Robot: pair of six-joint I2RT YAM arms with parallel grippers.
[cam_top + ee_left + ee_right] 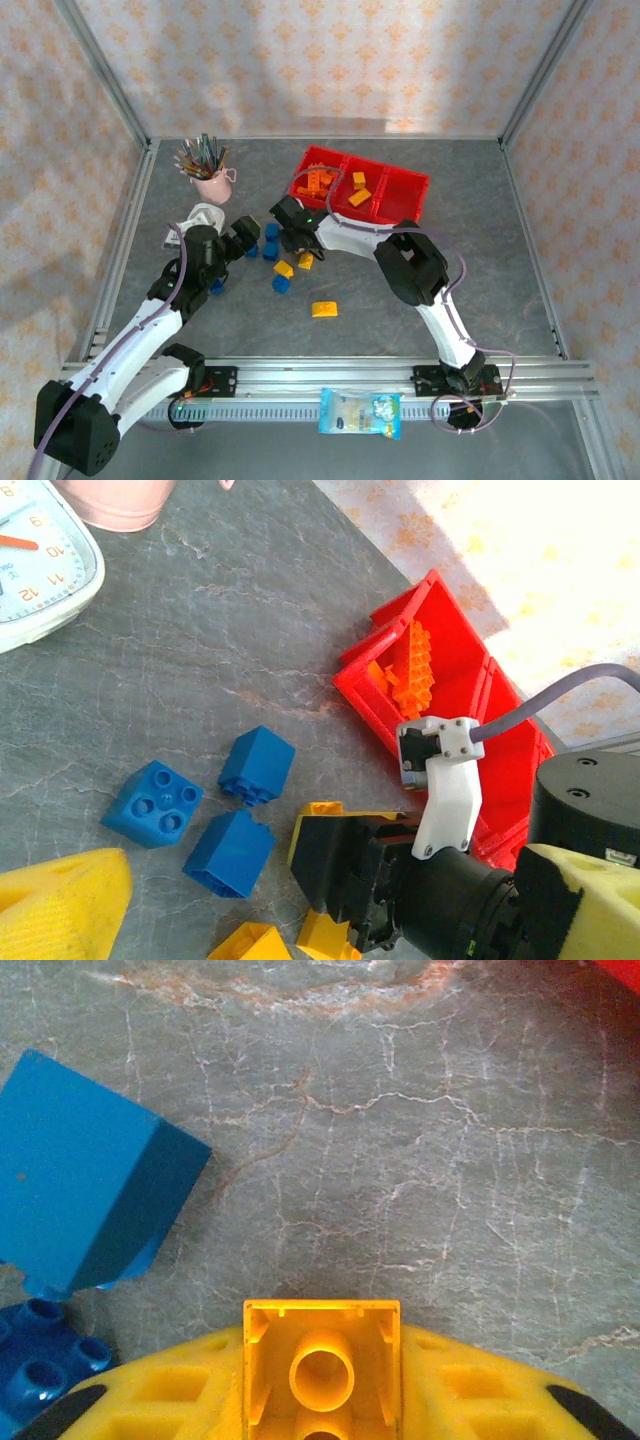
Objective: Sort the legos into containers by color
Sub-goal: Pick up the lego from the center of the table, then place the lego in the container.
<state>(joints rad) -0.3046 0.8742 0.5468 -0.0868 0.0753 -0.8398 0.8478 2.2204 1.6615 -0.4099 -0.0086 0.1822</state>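
My right gripper reaches left across the table and is shut on a yellow lego, its hollow underside facing the camera between the yellow fingers. The left wrist view shows that same yellow lego at the black jaws' tip. My left gripper stands open beside it, one finger pad low on the left. Blue legos lie on the table, and two more yellow legos sit by the right gripper. The red containers hold orange legos in the left bin.
A pink cup of pencils and a white clock stand at the back left. An orange-yellow brick and a blue one lie nearer the arms. A snack bag rests on the front rail.
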